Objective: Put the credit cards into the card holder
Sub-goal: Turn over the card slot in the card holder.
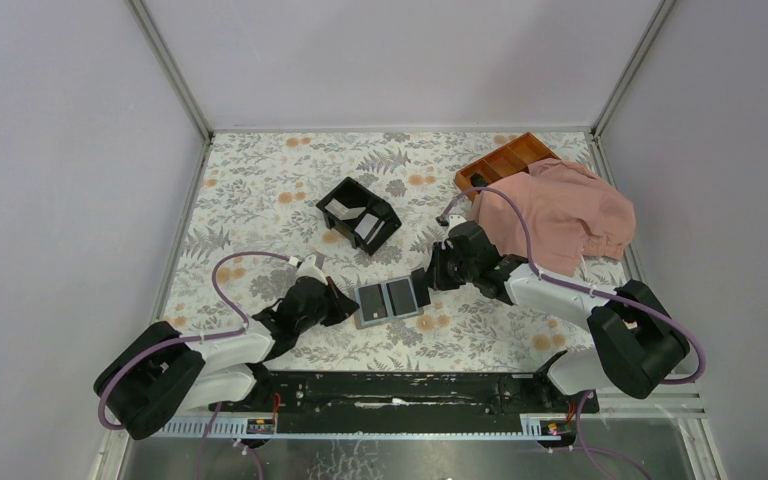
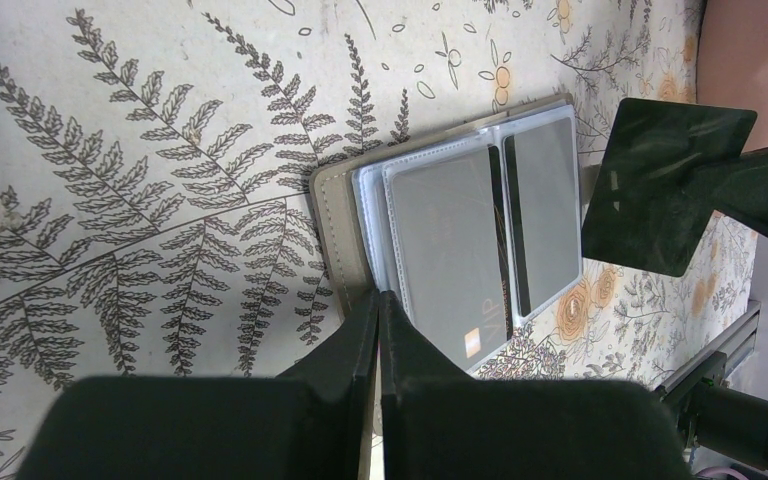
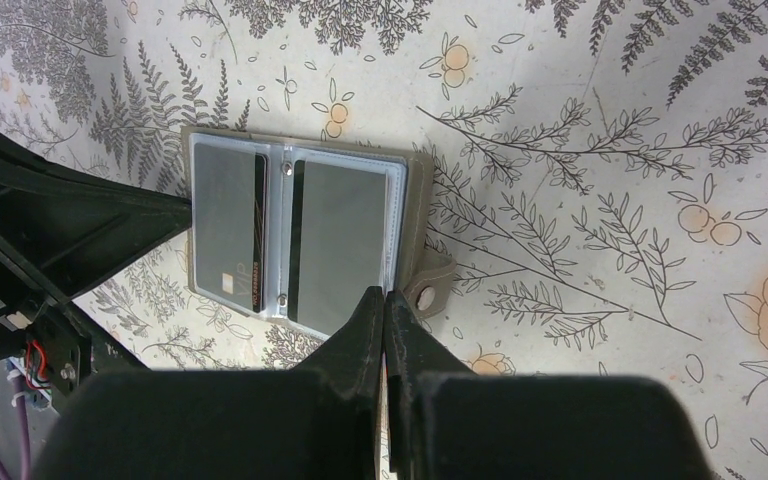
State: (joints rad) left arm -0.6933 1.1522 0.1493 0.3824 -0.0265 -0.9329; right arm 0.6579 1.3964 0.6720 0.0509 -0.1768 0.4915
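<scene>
The card holder [image 1: 390, 301] lies open and flat on the floral table between my two grippers. Its clear sleeves hold two grey credit cards, one marked VIP [image 2: 450, 255] and one plain [image 2: 543, 210]; both also show in the right wrist view [image 3: 222, 220] [image 3: 342, 240]. My left gripper [image 1: 352, 303] [image 2: 379, 297] is shut, its tip at the holder's taupe left edge [image 2: 335, 230]. My right gripper [image 1: 424, 285] [image 3: 385, 293] is shut on a dark card, its tip raised near the holder's right edge beside the snap tab [image 3: 425, 293].
A black two-compartment box [image 1: 358, 213] with pale cards in it stands behind the holder. An orange-brown divided tray [image 1: 505, 160] sits at the back right, partly under a pink cloth [image 1: 560, 215]. Enclosure walls bound the table.
</scene>
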